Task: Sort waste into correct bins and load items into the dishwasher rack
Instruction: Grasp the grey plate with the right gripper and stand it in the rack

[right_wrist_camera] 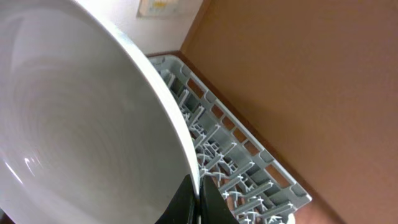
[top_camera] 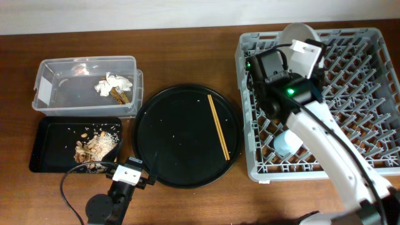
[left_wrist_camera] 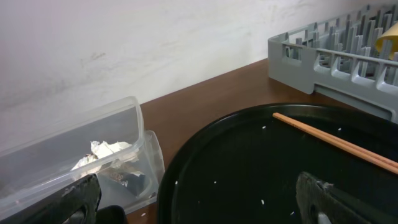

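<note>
While clamping the pale grey plate [top_camera: 299,31] at its rim with the right gripper [top_camera: 305,51], holding it tilted on edge over the far-left part of the dishwasher rack [top_camera: 369,75]. Seeing one dark finger [right_wrist_camera: 202,202] pressing against the rim in the right wrist view, with rack pegs running off behind. Not resolving plate-to-peg contact from either view.

Hovering the left gripper [top_camera: 129,175] at the near-left rim of the round black tray [top_camera: 175,137], fingers [left_wrist_camera: 68,202] spread wide and gripping nothing.

Spotting the light blue cup [top_camera: 289,144] inside the rack at its near-left side, partly under the right arm. Catching the yellow bowl [left_wrist_camera: 387,40] only as a sliver among the pegs in the left wrist view.

Seeing the chopsticks [top_camera: 218,127] lying on the right half of the round tray, running near-to-far, well apart from both grippers. Reading them as two thin sticks side by side.

Finding the crumpled tissue [top_camera: 114,83] and brown wrapper [top_camera: 120,97] sitting in the right end of the clear tub [top_camera: 62,87], far-left on the table. Finding food scraps [top_camera: 92,149] and rice grains [top_camera: 111,133] lying in the right end of the shallow black tray [top_camera: 50,147], just on the near side of the tub. Noting a few white specks [top_camera: 197,98] dotting the round tray.
</note>
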`<state>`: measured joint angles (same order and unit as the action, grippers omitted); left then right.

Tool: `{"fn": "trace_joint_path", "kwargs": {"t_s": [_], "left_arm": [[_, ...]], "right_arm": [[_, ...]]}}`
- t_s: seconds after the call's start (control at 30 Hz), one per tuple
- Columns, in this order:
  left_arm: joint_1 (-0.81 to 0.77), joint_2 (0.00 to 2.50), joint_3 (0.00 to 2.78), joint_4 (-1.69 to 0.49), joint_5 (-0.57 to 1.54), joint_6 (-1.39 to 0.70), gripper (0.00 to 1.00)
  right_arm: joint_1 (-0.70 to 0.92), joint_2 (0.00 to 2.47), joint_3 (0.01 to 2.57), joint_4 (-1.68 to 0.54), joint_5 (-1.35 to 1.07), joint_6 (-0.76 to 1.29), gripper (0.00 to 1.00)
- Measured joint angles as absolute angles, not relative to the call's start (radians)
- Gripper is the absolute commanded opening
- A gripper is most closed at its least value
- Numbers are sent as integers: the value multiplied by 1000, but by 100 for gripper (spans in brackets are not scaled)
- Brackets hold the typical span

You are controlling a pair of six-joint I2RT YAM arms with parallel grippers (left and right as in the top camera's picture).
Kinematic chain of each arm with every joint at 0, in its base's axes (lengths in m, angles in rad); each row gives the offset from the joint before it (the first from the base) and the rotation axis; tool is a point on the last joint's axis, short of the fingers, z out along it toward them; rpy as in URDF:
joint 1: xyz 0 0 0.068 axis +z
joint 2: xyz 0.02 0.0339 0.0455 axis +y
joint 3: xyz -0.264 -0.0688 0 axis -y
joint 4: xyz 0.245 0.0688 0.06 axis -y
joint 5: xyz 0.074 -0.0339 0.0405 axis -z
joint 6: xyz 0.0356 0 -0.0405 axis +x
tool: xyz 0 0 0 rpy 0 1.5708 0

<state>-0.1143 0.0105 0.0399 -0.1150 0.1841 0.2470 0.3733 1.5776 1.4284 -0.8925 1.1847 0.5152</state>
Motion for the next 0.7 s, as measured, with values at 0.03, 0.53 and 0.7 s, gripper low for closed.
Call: {"fn": "trace_joint_path", "kwargs": {"t_s": [0.03, 0.53, 0.7], "left_arm": [[-114, 10, 40, -115, 184, 247, 99], [-114, 10, 40, -115, 184, 247, 100], [-114, 10, 40, -115, 184, 247, 99]], "right_arm": [[370, 1610, 1428, -867, 1182, 485, 4], [390, 1777, 1430, -952, 994, 384, 52], [481, 1666, 1430, -980, 929, 389, 59]]}}
